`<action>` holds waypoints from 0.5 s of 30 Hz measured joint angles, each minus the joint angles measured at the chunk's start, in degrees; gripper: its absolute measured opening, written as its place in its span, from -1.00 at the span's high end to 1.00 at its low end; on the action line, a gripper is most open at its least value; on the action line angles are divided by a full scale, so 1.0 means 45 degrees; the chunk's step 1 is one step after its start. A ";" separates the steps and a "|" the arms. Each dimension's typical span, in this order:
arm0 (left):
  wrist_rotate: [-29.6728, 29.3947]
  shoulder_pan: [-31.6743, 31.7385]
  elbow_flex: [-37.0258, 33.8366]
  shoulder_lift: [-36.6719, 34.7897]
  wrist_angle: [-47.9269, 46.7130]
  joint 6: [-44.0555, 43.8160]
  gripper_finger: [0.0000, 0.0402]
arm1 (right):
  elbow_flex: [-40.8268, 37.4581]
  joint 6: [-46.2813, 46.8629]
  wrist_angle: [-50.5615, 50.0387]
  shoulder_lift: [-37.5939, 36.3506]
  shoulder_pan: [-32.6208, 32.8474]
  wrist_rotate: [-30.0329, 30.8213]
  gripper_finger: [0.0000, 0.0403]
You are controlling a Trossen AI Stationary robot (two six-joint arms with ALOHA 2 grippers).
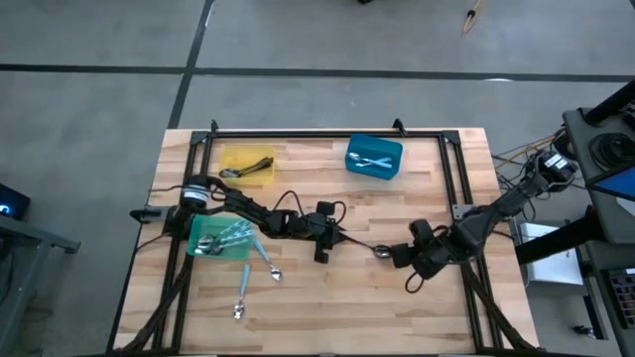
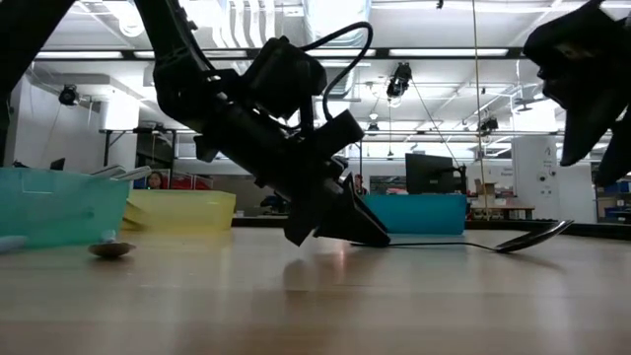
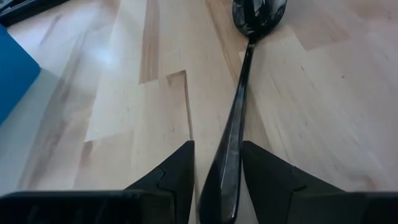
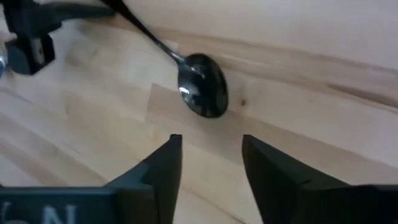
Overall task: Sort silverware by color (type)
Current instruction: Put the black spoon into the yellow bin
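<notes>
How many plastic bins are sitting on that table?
3. A yellow bin at the far left, a blue bin at the far middle, and a green bin on the left side, nearer than the yellow one. None seems hidden.

Grey concrete floor (image 1: 89,40) around the counter (image 1: 417,307), marked with dark seam lines. Light wood plank counter top, black frame rails along its edges. Low view: large open hall behind, white ceiling (image 2: 444,25) with rows of strip lights and hanging cables. Dark monitor (image 2: 434,174) on a desk far back. White wall (image 2: 39,138) at one side, more workstations beyond.
</notes>
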 joint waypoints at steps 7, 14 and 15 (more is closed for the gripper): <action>0.0070 0.0099 0.0015 0.0167 0.0091 -0.0372 0.43 | -0.0546 0.0002 0.0544 0.0000 -0.0334 0.0011 -0.01; 0.0060 0.0104 0.0019 0.0172 0.0052 -0.0376 0.42 | -0.1885 -0.0036 0.2640 0.0000 -0.0684 0.0400 -0.03; 0.0055 0.0104 0.0019 0.0177 0.0049 -0.0379 0.42 | -0.2099 -0.0037 0.2966 0.0000 -0.0726 0.0434 -0.03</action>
